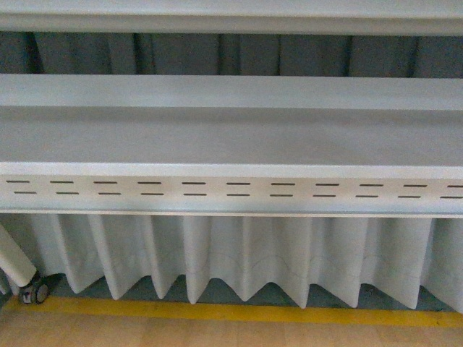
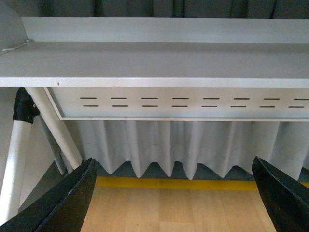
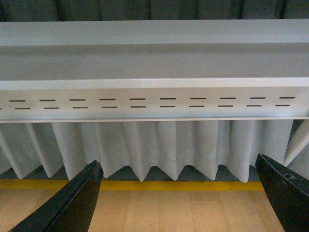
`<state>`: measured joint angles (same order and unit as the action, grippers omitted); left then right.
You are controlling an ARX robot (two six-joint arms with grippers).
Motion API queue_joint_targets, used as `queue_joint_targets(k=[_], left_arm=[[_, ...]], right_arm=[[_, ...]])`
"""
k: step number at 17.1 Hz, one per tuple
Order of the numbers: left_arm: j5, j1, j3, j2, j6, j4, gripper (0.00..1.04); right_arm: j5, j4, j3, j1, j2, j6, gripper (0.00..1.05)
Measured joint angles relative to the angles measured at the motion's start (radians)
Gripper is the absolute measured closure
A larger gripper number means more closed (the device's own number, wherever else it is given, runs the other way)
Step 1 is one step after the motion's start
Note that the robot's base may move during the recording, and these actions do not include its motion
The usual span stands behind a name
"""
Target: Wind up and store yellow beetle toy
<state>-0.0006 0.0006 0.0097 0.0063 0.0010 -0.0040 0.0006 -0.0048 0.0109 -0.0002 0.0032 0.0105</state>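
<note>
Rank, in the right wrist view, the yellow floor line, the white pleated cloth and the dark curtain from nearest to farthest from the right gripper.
1. yellow floor line, on the floor just ahead of the fingers.
2. white pleated cloth, hanging under the table, behind the line.
3. dark curtain, beyond the table's far edge.

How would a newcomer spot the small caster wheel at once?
Start at the long white table, then drop past its slotted panel to the pleated curtain. At the far left, a slanted white leg ends in the caster wheel by the yellow floor stripe: the only small dark round thing there.
</note>
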Motion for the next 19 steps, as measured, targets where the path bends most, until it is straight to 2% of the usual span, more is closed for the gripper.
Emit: queue_joint_targets(k=[19], left_arm=[[0.0, 0.0, 0.0, 0.0, -0.001, -0.001, 0.07]], right_arm=[[0.0, -0.001, 0.0, 0.0, 0.0, 0.0, 0.07]])
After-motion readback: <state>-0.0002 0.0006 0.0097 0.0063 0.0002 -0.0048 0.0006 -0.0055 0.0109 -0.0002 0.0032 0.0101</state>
